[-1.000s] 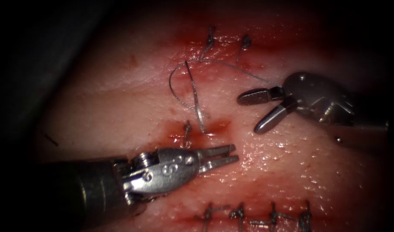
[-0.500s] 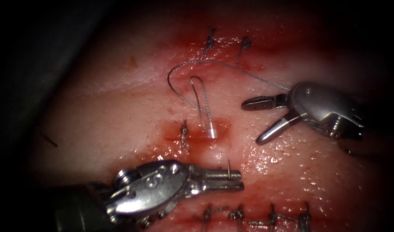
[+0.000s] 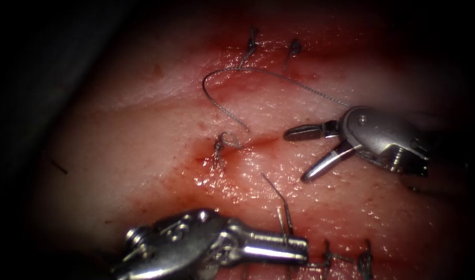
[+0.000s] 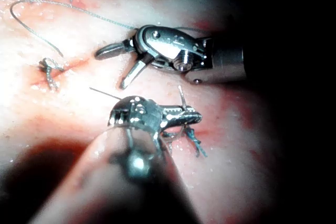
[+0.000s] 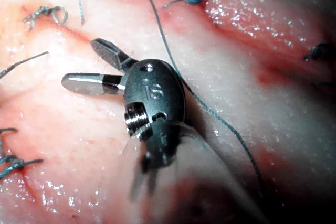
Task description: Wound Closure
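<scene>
From my console, the left tool (image 3: 294,242) sat at the near edge of the tissue (image 3: 144,135), its jaws pressed together on the needle (image 3: 279,199), pinching it close to one end while the rest of the curve rose free above the surface toward the far left, clear of the tissue. In the left wrist view the same tool (image 4: 191,116) carried the needle (image 4: 181,95) as a thin sliver standing up from its jaws, with the fine point reaching out over the pale tissue (image 4: 79,119). The right tool (image 3: 299,153) hovered on the right with its jaws spread wide and nothing between them; its own wrist view showed that tool (image 5: 84,66) open and empty above the wet tissue (image 5: 252,35). The thread (image 3: 232,72) ran from beside the right tool's wrist toward the far left, arched over, and came back down to the cut (image 3: 258,140) at mid-scene, where a small tangle lay beside a finished stitch (image 3: 219,150) in a patch of red fluid (image 3: 198,153). Two knotted stitches (image 3: 253,44) stood at the far side, and a row of stitches (image 3: 346,259) crossed the near edge just right of the left tool. In the right wrist view the thread (image 5: 168,51) trailed past the open tool.
</scene>
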Tool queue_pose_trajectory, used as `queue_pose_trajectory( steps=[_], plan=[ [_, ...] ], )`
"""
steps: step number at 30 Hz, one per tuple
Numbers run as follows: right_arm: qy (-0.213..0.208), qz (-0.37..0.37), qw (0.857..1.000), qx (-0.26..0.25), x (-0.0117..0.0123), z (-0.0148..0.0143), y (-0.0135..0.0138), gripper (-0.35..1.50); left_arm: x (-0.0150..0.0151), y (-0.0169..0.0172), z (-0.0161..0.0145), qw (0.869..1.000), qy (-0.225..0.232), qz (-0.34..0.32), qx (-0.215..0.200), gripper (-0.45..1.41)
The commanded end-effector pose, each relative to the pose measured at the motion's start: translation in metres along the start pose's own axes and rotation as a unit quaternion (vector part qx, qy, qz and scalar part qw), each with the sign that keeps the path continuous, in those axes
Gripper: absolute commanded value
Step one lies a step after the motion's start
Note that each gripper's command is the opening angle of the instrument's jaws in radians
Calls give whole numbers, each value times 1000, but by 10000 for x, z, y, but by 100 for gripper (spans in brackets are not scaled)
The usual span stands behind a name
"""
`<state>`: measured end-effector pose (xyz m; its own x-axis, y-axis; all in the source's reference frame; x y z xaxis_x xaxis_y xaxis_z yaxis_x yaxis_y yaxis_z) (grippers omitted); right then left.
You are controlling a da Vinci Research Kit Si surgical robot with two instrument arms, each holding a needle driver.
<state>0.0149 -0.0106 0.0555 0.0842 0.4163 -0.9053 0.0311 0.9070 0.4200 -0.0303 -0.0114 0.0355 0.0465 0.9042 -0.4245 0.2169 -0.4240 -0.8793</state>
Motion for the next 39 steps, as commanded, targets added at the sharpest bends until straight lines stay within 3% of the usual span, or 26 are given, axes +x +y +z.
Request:
queue_pose_trajectory(
  steps=[1, 5, 10, 19, 21, 22, 23, 30, 33, 37, 39],
  plan=[
    [2, -16, 1000, 10, -2, 12, -7, 131, 3, 5, -2, 999, -1, 31, 7, -45],
    [-3, -38, 999, 20, 8, 32, -28, 108, 19, 50, -24, 997, -15, 72, 18, -45],
    [-35, -71, 996, -36, 10, 52, -27, 110, 20, 94, -33, 994, -57, 91, 20, -45],
    [-113, -91, 989, -34, -38, 66, -24, 96, 20, 114, -29, 985, -79, 145, 42, -38],
    [-130, -73, 988, -30, -46, 61, -25, 74, 22, 115, -31, 982, -81, 159, 62, -32],
    [-130, -65, 989, -30, -47, 59, -27, 52, 23, 115, -33, 981, -81, 164, 67, -30],
    [-132, -45, 990, -32, -45, 54, -31, -35, 25, 114, -36, 979, -83, 172, 76, -28],
    [-147, 19, 986, -77, -38, 49, -42, -35, 31, 111, -51, 971, -89, 190, 115, -25],
    [-148, 49, 984, -83, -33, 49, -51, -35, 35, 107, -64, 960, -97, 209, 156, -25],
    [-143, 78, 984, -78, -6, 61, -73, -35, 34, 98, -89, 938, -131, 238, 217, -27],
    [-134, 83, 985, -70, 11, 72, -88, -35, 32, 91, -106, 922, -161, 251, 248, -38]
  ],
)
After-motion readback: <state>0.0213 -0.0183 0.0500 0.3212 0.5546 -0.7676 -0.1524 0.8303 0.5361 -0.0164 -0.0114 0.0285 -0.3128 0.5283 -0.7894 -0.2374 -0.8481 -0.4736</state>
